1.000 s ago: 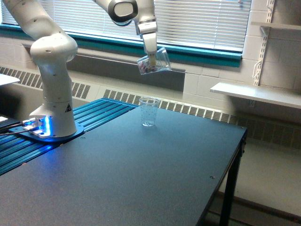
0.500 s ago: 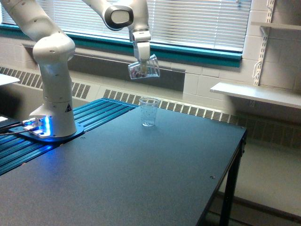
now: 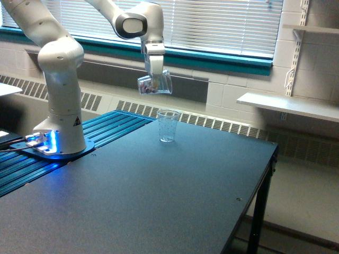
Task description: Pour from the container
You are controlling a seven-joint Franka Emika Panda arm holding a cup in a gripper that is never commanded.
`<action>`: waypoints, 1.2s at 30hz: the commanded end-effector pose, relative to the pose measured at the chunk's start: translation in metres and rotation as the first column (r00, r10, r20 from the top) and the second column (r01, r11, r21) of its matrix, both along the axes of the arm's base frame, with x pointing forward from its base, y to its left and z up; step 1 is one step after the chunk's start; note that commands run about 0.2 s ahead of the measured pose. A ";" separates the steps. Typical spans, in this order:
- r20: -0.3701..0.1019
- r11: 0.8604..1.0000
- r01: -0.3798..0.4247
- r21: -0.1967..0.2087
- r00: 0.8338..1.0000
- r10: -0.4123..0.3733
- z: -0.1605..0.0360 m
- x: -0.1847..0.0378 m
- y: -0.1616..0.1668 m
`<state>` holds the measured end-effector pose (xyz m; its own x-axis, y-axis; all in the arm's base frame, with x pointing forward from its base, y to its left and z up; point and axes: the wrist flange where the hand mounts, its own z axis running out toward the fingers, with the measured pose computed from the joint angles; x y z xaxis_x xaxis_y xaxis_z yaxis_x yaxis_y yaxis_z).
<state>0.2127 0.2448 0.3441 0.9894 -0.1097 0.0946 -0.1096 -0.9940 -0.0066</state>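
Clear smooth plastic container (image 3: 154, 84), seen in the exterior view, hangs tipped on its side in the white arm's gripper (image 3: 154, 80), jaws clamped on it, above and toward the exterior view's left of a dotted clear cup (image 3: 168, 125) on the dark worktop (image 3: 159, 201); pouring has not begun; next, line the rim over that cup; contents indistinct.
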 end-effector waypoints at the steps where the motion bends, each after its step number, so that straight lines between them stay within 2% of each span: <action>1: -0.039 0.999 0.038 -0.022 0.998 -0.038 -0.015 0.000 -0.005; 16: -0.094 0.995 0.054 -0.081 0.994 -0.062 -0.043 -0.002 0.004; 25: -0.136 0.993 0.078 -0.090 0.987 -0.090 -0.050 0.000 0.017; 36: -0.186 0.992 0.100 -0.075 0.976 -0.112 -0.048 0.002 0.038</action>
<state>0.2134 0.2725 0.2922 0.9796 -0.1891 -0.0684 -0.1824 -0.9787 0.0940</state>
